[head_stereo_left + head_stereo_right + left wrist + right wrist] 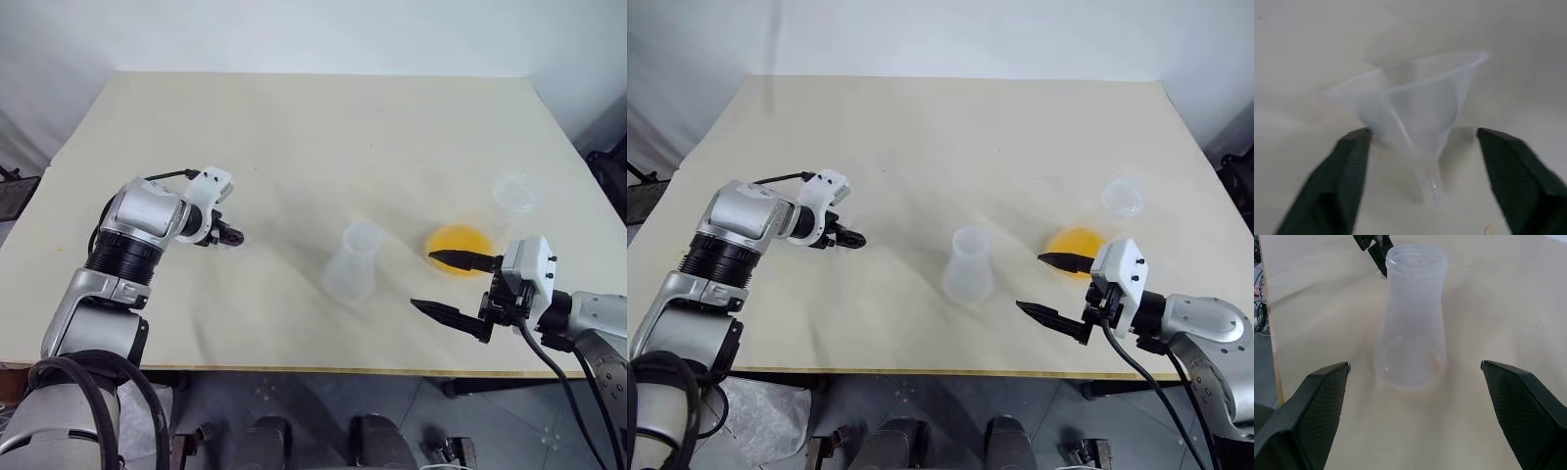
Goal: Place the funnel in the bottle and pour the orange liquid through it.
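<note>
funnel: small clear plastic funnel [1415, 112] stands rim-up on the cream counter [294, 127], between your left gripper [227, 235] fingers, so you can pinch the cone.
left gripper: fingers apart, flanking the funnel; contact unclear.
bottle: smaller clear conical flask [351, 262] upright mid-counter, neck free for the funnel.
orange liquid: orange liquid [458, 241] in the larger clear flask [490, 220] by your right gripper [449, 284].
right gripper: wide apart, holding nothing, faces the bottle.

Left gripper [1420, 147] is pointing steeply downward, jaws standing apart. Right gripper [453, 284] is reaching roughly level, angled leftward, jaws standing wide apart and holding nothing.
</note>
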